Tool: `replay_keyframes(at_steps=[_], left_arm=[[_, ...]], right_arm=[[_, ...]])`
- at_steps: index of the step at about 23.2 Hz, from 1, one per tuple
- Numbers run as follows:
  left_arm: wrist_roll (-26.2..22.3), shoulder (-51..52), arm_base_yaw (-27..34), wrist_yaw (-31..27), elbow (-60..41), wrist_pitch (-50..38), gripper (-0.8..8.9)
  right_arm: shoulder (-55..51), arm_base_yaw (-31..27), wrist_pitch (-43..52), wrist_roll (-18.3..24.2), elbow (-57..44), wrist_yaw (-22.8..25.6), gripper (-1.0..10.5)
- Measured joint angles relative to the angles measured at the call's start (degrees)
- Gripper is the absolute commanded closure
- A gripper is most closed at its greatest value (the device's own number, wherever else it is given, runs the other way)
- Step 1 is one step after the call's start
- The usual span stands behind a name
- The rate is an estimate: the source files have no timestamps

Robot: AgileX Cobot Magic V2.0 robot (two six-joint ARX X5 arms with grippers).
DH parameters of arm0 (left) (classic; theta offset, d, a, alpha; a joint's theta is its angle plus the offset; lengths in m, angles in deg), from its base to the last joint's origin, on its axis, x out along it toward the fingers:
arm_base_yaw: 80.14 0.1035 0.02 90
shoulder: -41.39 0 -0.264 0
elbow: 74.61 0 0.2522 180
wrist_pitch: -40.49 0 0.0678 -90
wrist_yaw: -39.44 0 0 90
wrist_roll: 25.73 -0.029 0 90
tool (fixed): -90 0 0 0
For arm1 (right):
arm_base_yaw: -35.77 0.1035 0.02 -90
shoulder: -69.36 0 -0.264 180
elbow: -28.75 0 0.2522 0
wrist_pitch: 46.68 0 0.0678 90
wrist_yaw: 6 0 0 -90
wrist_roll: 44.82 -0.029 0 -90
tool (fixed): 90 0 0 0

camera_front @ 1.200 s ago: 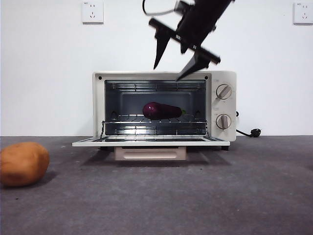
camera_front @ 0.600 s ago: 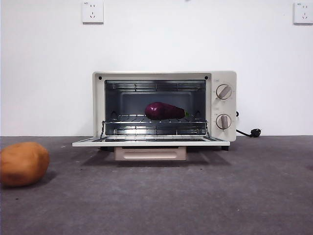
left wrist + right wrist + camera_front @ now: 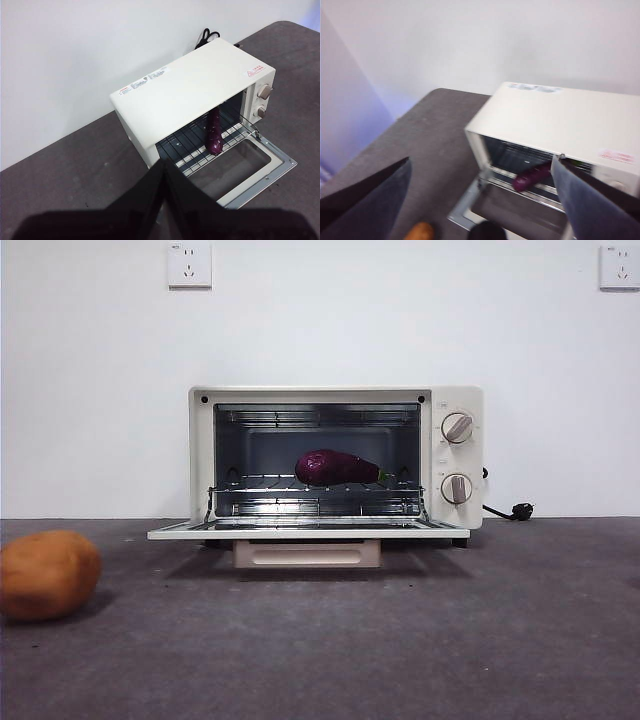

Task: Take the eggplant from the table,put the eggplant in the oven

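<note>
The glossy purple eggplant point(image 3: 335, 467) lies on the wire rack inside the cream-white oven point(image 3: 200, 460), whose door point(image 3: 305, 532) hangs open flat over the grey table point(image 3: 400, 640). No gripper shows in the front view. High above and in front of the oven point(image 3: 190, 90), my left gripper point(image 3: 163, 165) is shut with nothing in it, and the eggplant point(image 3: 215, 132) is visible on the rack. My right gripper point(image 3: 481, 160) is open and empty, also high above the oven point(image 3: 555, 115), looking down at the eggplant point(image 3: 532, 176); that view is blurred.
An orange-brown potato-like lump point(image 3: 48, 573) rests on the table at the far left, also seen as the lump point(image 3: 419, 231) in the right wrist view. The oven's power cord point(image 3: 510, 510) trails behind it on the right. A white wall with sockets stands behind.
An open gripper that hung just above the oven a second ago has risen out of the front view. The eggplant shifted slightly right on the rack and now lies still.
</note>
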Motion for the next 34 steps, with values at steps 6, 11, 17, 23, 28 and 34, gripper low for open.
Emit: replay_keyframes(at_steps=[6,11,17,23,28,34], left_arm=[[0.0,0.0,0.0,0.3,0.0,0.0,8.20],[0.0,0.0,0.0,0.3,0.0,-0.1,8.20],[0.0,0.0,0.0,0.3,0.0,0.0,8.20],[0.0,-0.2,0.0,0.3,0.0,0.0,8.20],[0.0,-2.4,0.1,0.3,0.0,0.0,8.20],[-0.6,-6.0,0.6,0.3,0.0,0.0,8.20]], right_arm=[[-4.7,0.0,-7.1,3.9,0.0,6.4,4.7],[-6.3,0.0,-11.3,7.0,0.0,9.4,4.7],[-7.2,0.0,-12.1,8.2,0.0,10.1,6.9],[-7.3,0.0,-12.1,8.6,0.0,11.0,9.6],[-7.3,0.0,-12.1,8.6,0.0,11.0,9.6],[-7.4,0.0,-13.2,8.9,0.0,11.0,9.6]])
